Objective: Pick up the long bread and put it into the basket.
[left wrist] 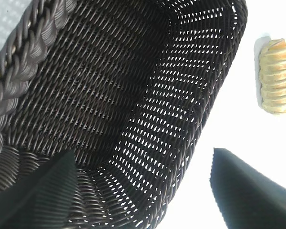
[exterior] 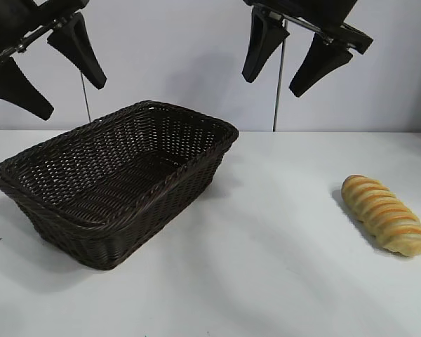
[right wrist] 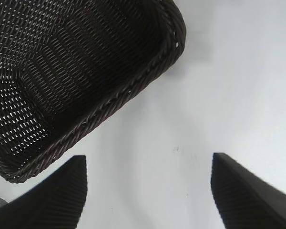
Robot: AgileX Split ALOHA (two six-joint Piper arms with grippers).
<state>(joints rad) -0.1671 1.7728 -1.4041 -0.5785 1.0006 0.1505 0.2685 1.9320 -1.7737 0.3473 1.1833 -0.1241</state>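
The long bread (exterior: pixel 385 214), a golden twisted loaf with orange-brown stripes, lies on the white table at the right; the left wrist view also catches the long bread (left wrist: pixel 275 75) beyond the basket. The dark brown wicker basket (exterior: pixel 70 210) stands empty at the left and fills much of both wrist views, as the basket (left wrist: pixel 19 67) and the basket (right wrist: pixel 171 28). My left gripper (exterior: pixel 74 95) hangs open high above the basket's left end. My right gripper (exterior: pixel 270 88) hangs open high at the back, above bare table between basket and bread. Neither holds anything.
The white table (exterior: pixel 266 281) stretches bare between the basket and the bread and along the front. A plain wall stands behind, with two thin vertical rods (exterior: pixel 278 84) against it.
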